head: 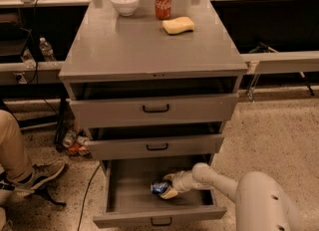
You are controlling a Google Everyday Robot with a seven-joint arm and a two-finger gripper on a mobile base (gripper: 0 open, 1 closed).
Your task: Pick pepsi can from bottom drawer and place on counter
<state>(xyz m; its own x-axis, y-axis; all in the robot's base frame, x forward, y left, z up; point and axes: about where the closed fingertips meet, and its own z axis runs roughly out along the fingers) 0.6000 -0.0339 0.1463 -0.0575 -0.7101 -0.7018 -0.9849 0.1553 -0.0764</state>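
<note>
The bottom drawer [124,202] is pulled wide open below two upper drawers. The pepsi can [159,187], blue with silver markings, lies on its side in the drawer's middle. My gripper [166,186] reaches in from the right, its pale fingers [169,193] on either side of the can, closed around it. The can sits low, at about the drawer floor. The grey counter [144,46] is the cabinet's top.
On the counter's far edge stand a white bowl [124,2], a red Coca-Cola can [163,2] and a yellow sponge [178,25]. A seated person's leg and shoe [30,175] are at the left. Cables and bottles lie on the floor beside the cabinet.
</note>
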